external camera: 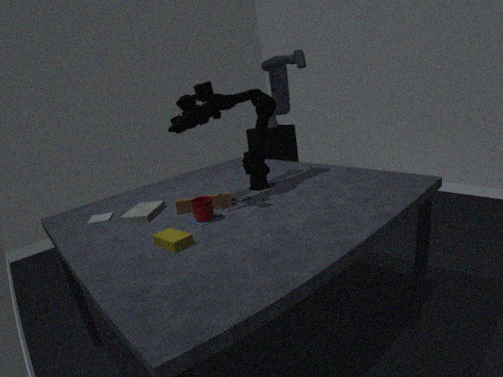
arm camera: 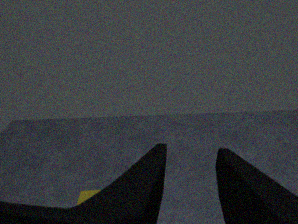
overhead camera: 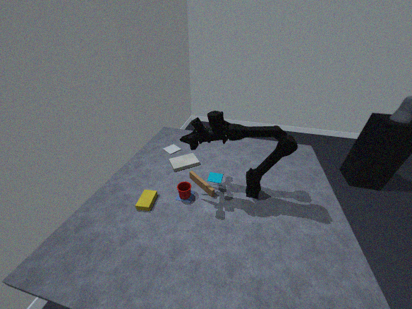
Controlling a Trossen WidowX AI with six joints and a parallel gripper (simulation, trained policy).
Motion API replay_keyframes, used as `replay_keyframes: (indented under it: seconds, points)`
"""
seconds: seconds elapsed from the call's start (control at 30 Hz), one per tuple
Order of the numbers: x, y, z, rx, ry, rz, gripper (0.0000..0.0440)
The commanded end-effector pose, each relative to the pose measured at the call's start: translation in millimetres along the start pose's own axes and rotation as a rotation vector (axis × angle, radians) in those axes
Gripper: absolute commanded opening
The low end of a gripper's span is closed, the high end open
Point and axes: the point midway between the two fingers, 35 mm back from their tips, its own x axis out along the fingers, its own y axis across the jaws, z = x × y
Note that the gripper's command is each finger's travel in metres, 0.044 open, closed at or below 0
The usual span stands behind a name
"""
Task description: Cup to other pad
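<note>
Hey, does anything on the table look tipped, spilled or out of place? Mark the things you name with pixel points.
Nothing stands out. The red cup (overhead camera: 184,190) (external camera: 202,209) is upright on a blue pad (overhead camera: 179,200) (external camera: 197,222), and no spilled marbles are visible around it. Whether marbles are inside, I cannot tell.

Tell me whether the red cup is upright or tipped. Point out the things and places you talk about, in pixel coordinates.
Upright: the red cup (overhead camera: 184,192) (external camera: 202,210) has its rim facing up and its narrower base down, over a blue pad (overhead camera: 178,199) (external camera: 197,222).

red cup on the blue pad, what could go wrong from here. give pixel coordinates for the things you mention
The jaws stand partly open in mid-air with nothing between them, so closing further there would likely grip only air. The red cup (overhead camera: 184,190) (external camera: 202,209) sits close to the wooden bar (overhead camera: 202,183) (external camera: 223,200); a low sideways move toward the cyan pad (overhead camera: 215,177) might catch that bar and tip the cup.
</note>
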Motion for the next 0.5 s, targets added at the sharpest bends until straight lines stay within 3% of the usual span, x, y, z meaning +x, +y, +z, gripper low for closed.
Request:
replay_keyframes:
  seconds: [0.0,0.47]
  points:
    - [6,4,1,0.040,0.043,-0.002,0.0114]
    - [20,20,-3,0.183,0.208,-0.008,0.0121]
